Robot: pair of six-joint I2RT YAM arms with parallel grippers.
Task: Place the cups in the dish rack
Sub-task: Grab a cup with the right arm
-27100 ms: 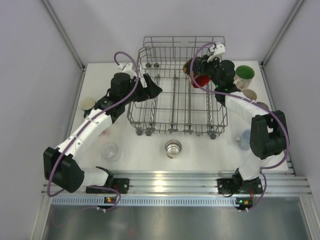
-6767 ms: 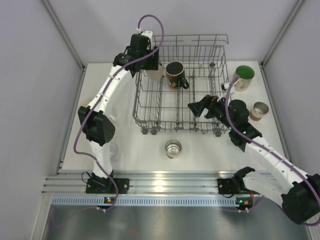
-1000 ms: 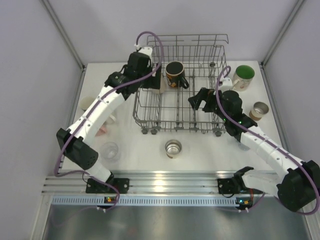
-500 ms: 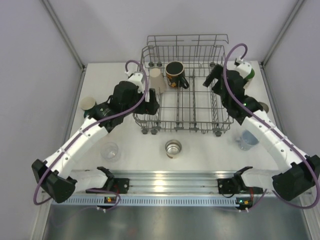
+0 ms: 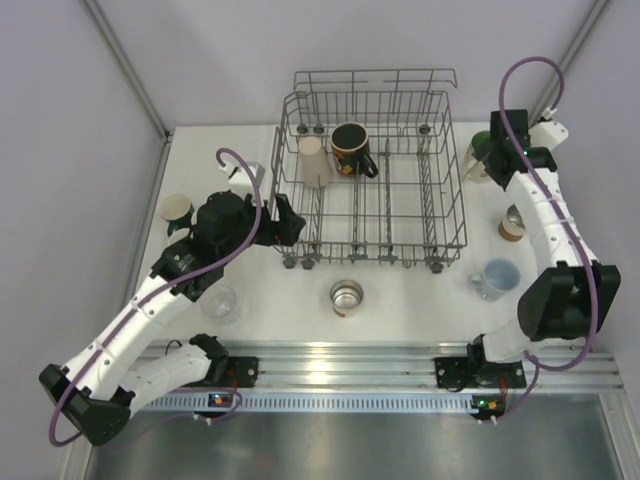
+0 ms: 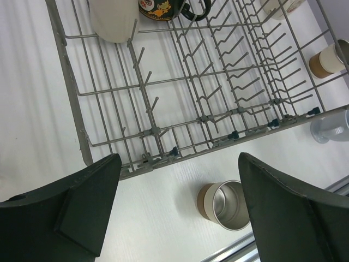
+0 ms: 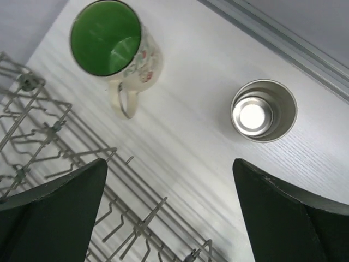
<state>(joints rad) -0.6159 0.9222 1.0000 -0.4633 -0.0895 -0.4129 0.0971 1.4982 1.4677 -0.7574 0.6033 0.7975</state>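
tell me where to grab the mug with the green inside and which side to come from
Probably the rim of the green-inside mug, taken from above. It stands upright with its mouth open, so one finger can go inside and one outside. Choose the wall opposite the handle, which sticks out toward the dish rack. The right gripper hangs open nearby.

Grey wire dish rack holds a cream cup and black mug; steel cup stands outside.

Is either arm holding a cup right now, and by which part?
Nothing is held. Both arms' jaws stand open and empty: the left by the rack's near corner, the right above the table beside the green-lined mug.
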